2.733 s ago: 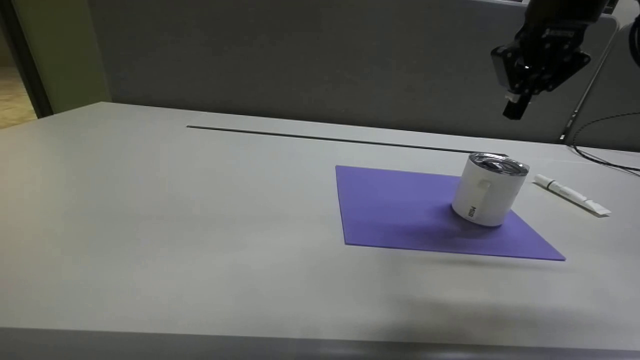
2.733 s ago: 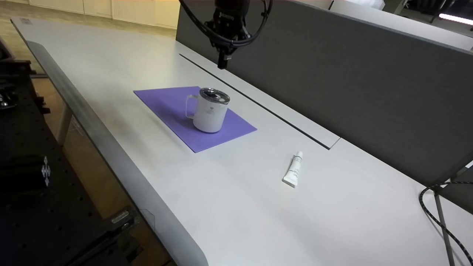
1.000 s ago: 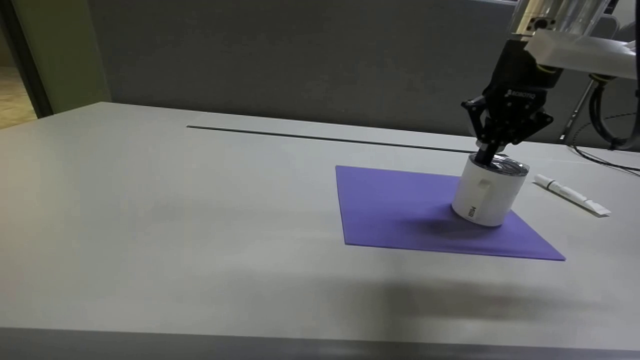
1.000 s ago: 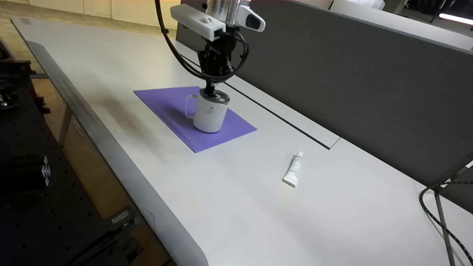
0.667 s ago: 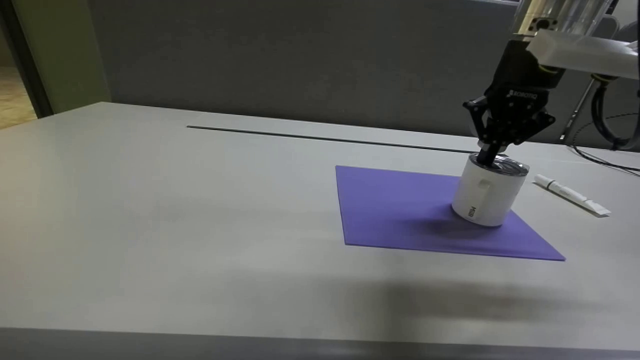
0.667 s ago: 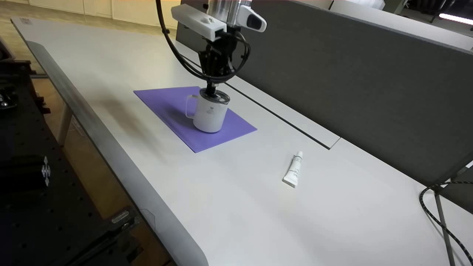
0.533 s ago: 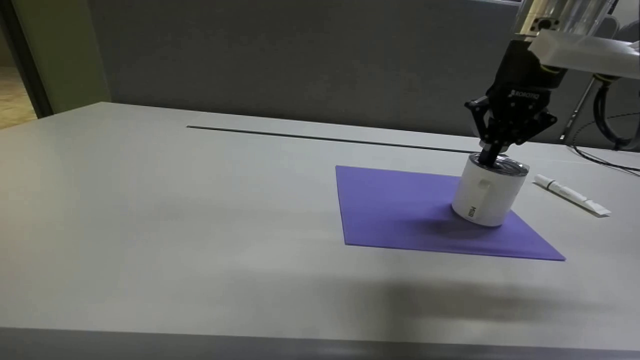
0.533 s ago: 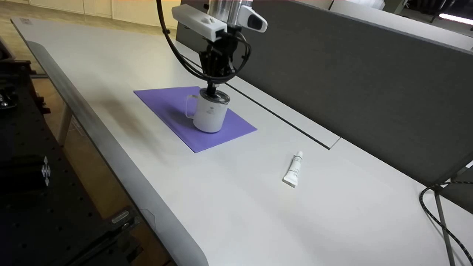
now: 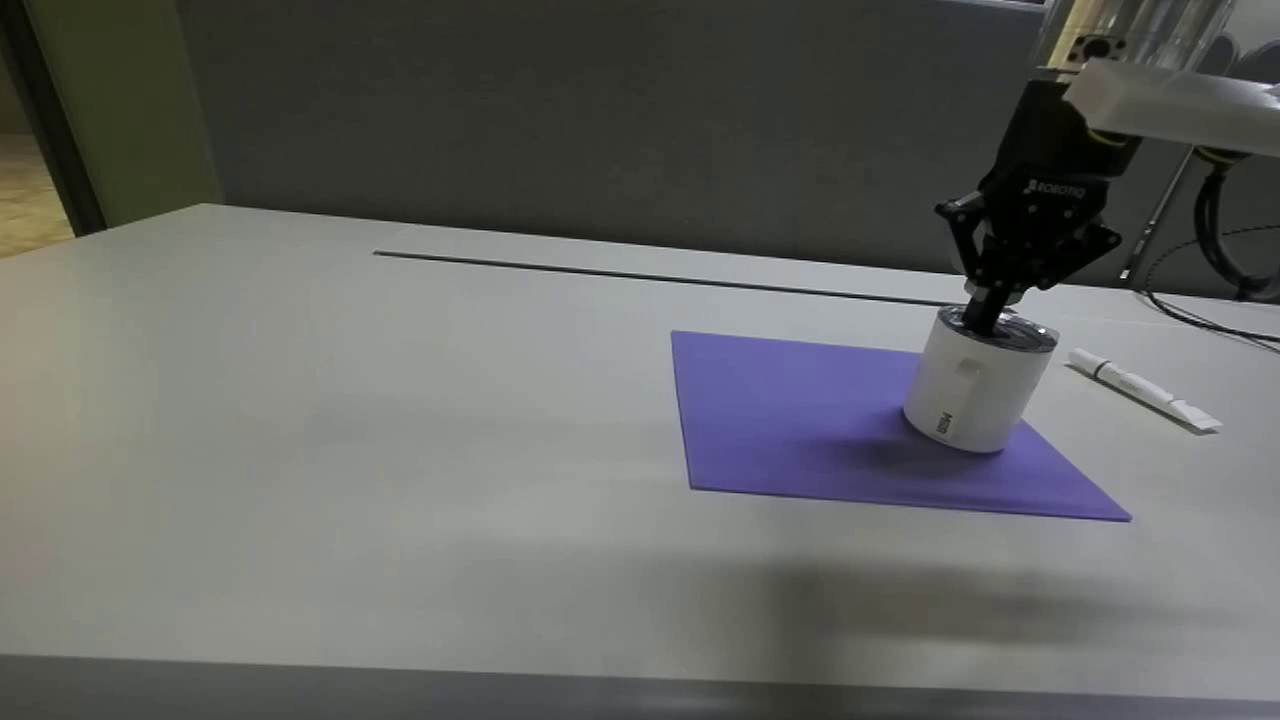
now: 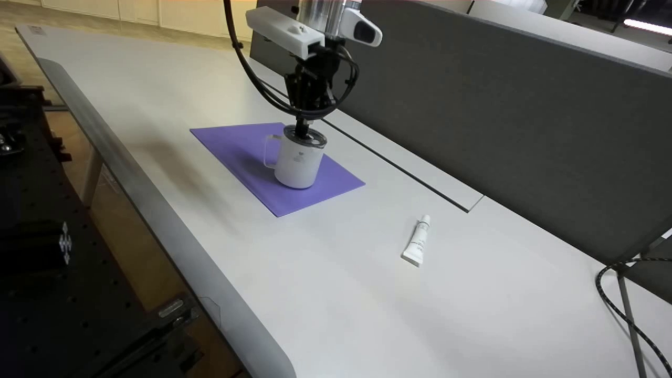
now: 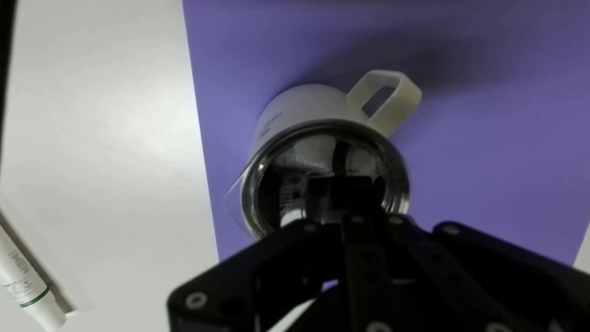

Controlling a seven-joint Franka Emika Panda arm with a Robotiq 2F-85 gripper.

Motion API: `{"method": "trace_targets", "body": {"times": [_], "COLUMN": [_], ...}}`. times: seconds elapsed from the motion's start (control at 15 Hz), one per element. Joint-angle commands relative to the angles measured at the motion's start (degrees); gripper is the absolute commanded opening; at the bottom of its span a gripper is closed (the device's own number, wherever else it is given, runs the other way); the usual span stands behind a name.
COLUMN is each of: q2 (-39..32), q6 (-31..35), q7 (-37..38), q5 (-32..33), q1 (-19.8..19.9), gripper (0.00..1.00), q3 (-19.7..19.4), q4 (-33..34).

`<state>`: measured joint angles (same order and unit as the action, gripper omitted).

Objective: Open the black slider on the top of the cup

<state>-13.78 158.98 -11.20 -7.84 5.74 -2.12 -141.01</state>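
Note:
The white cup point(image 9: 968, 395) stands upright on the purple mat point(image 9: 780, 410), and shows in both exterior views point(image 10: 296, 165) and the wrist view point(image 11: 304, 106). Its clear lid has a dark shiny rim point(image 9: 1030, 335). My gripper point(image 9: 982, 325) is shut with its fingers together, pointing down onto the lid inside its rim. In an exterior view the gripper point(image 10: 301, 130) also meets the lid's top. In the wrist view the black fingertips point(image 11: 340, 189) cover the lid's middle. The black slider is largely hidden by them and by reflections; I cannot tell its position.
A white tube point(image 9: 1140, 390) lies on the table beside the mat, and also shows in an exterior view point(image 10: 417, 241). The cup's handle point(image 11: 392, 99) sticks out to one side. A grey panel point(image 10: 499, 105) stands along the table's back. A cable point(image 10: 625, 310) lies near it.
My gripper has come down from above the table onto the lid. Over the last second it has shifted slightly right across the lid in both exterior views. The cup has not moved.

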Motion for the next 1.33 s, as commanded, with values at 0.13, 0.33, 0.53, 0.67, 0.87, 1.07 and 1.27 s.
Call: {"method": "trace_targets", "body": {"times": [0.13,0.33,0.53,0.67,0.87,1.07,1.27], "q2": [-0.9,2.3,5.6,7.2,8.1,8.8,8.9], "q6": [-0.4,-3.5,-6.5,-11.9,-21.0,-24.8,-25.8], "q7": [0.2,2.0,1.8,-0.6,-1.4,-1.6,-2.1], "q5": [-1.7,1.8,5.5,5.5,6.8,8.0,8.9], "q1": [1.6,0.5,0.4,0.9,0.8,0.6,0.6], "gripper": [0.00,0.00,0.00,0.00,0.32,0.54,0.73], "q3": [1.0,-0.7,-1.7,-1.4,-2.0,-2.3,-2.5], "q4": [2.3,3.8,5.6,7.2,9.9,11.2,11.6]}}
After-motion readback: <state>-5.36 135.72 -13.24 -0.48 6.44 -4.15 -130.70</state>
